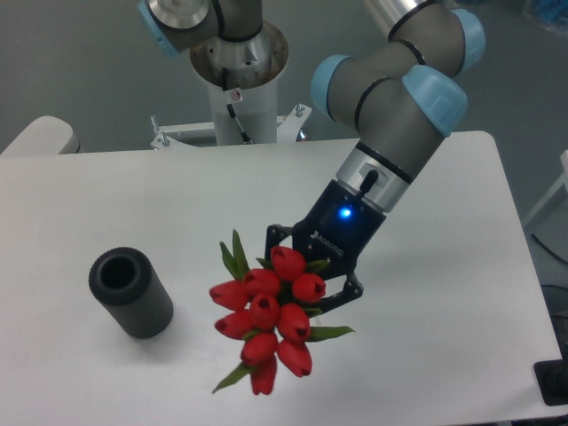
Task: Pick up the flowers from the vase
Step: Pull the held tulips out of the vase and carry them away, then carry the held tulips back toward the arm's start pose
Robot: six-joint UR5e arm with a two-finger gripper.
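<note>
White desk point(426, 355) below, the tool point(312, 277) gripped the flowers point(266, 315) clear of the vase point(130, 291); a steady, firm carry looked wise.

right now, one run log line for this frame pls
gripper: shut on flowers | flowers: out of vase, held right of it | vase: upright, empty

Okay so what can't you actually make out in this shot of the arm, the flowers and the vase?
- Stems of the flowers: hidden behind the red buds in the fixed camera.
- Contact of the fingers with the stems: covered by the buds, so the grip shows only by the bunch hanging off the gripper.
- Inside of the vase: its mouth is dark, contents unreadable.
- Upper arm links: cut off by the top edge.
</note>
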